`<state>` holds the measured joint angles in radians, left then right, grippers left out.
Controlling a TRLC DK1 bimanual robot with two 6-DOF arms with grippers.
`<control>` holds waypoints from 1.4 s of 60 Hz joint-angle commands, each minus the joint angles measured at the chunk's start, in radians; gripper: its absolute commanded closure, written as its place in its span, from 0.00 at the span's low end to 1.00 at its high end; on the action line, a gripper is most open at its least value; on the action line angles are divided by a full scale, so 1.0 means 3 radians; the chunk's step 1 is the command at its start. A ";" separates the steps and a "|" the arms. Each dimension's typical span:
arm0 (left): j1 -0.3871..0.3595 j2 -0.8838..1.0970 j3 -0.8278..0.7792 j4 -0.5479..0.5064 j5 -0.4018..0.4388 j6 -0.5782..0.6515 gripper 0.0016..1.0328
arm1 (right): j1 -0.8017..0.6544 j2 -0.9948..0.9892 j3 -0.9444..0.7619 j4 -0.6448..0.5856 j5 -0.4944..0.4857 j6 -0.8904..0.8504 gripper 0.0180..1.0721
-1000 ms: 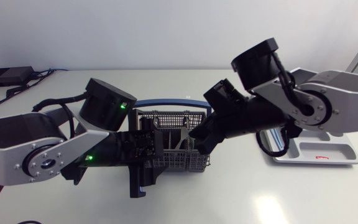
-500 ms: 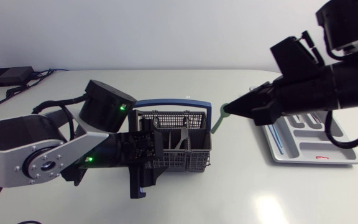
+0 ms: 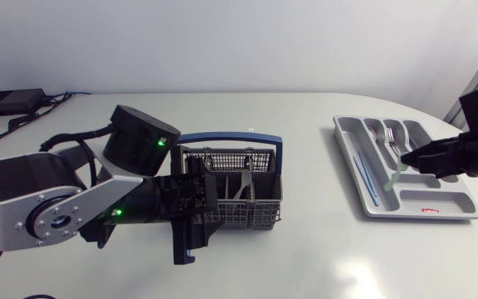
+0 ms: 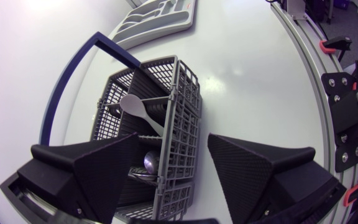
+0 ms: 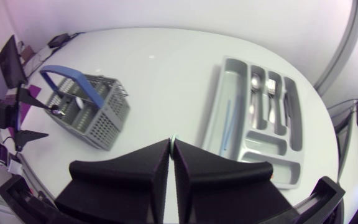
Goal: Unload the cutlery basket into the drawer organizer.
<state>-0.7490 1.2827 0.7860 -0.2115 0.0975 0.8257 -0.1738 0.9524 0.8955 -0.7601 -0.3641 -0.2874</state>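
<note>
My left claw (image 4: pixel 173 140) is sitting spread wide at the near end of the grey cutlery basket (image 3: pixel 243 208), just left of the frame's centre. One finger is lying over the basket, and the other is standing just clear of its wall. A white spoon (image 4: pixel 143 112) is lying inside, below the blue handle (image 3: pixel 222 137). Farther off, at the right edge, my right claw (image 3: pixel 412 159) is pinching a pale green utensil (image 3: pixel 395 176), fingers pressed almost together. The utensil is hanging over the grey drawer organizer (image 3: pixel 413 199) on the tabletop, where metal cutlery (image 3: pixel 392 137) is lying in the far compartments.
</note>
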 commanded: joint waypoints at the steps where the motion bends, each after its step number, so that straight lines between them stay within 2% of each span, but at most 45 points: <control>1: -0.0029 -0.0032 -0.0038 -0.0016 -0.0023 -0.0068 0.24 | -0.0249 0.0001 -0.0209 0.0120 0.0140 -0.0249 0.91; 10: -0.0055 -0.0001 0.0008 -0.0031 -0.0044 -0.0114 0.24 | -0.0725 0.0195 -0.0413 0.0509 0.0360 -0.0504 0.91; 24: -0.0070 -0.0001 0.0013 -0.0062 -0.0110 -0.0175 0.24 | -0.1221 0.0814 -0.0464 0.1066 0.0411 -0.0765 0.91; 42: 0.0007 -0.0108 -0.0033 -0.0133 -0.0136 -0.0221 0.24 | -0.1267 0.1412 -0.0612 0.1792 0.0835 -0.0842 0.90; 57: 0.0180 -0.0211 -0.0099 -0.0144 -0.0115 -0.0257 0.24 | -0.1021 0.1709 -0.0817 0.2293 0.1178 -0.0826 0.88; 69: 0.0303 -0.0313 -0.0150 -0.0190 -0.0100 -0.0293 0.24 | -0.0837 0.1734 -0.0878 0.2370 0.1280 -0.0780 0.66; 84: 0.0666 -0.0471 -0.0135 -0.0353 0.0110 -0.0313 0.24 | -0.0806 0.1627 -0.0904 0.2355 0.1280 -0.0780 0.33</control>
<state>-0.5735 1.1618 0.7689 -0.3023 0.1169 0.7513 -0.4206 1.4586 0.6506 -0.0555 0.0093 -0.5247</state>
